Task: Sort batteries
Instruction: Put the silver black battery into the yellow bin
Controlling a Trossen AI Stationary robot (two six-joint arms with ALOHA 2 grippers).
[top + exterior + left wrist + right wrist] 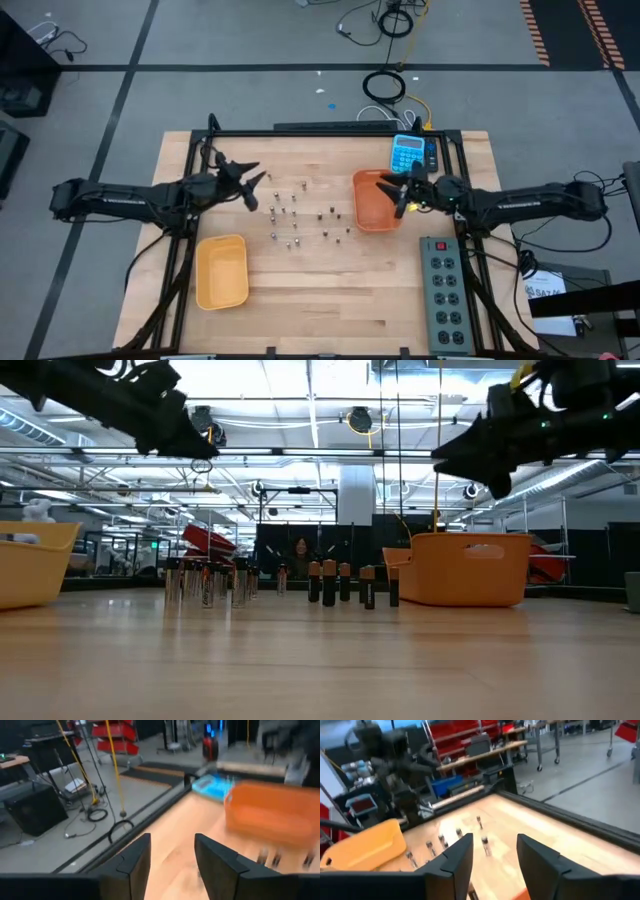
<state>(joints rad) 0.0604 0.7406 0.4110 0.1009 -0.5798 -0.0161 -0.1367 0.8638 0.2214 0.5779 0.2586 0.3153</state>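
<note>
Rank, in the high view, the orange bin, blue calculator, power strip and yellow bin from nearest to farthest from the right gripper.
From the right gripper:
1. Orange bin, directly under and beside it.
2. Blue calculator, just beyond it at the table's far edge.
3. Power strip, toward the near right corner.
4. Yellow bin, far across on the left.

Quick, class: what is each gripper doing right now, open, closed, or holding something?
Left gripper: open, holding nothing, raised beside the batteries.
Right gripper: open, holding nothing, above the orange bin.
</note>
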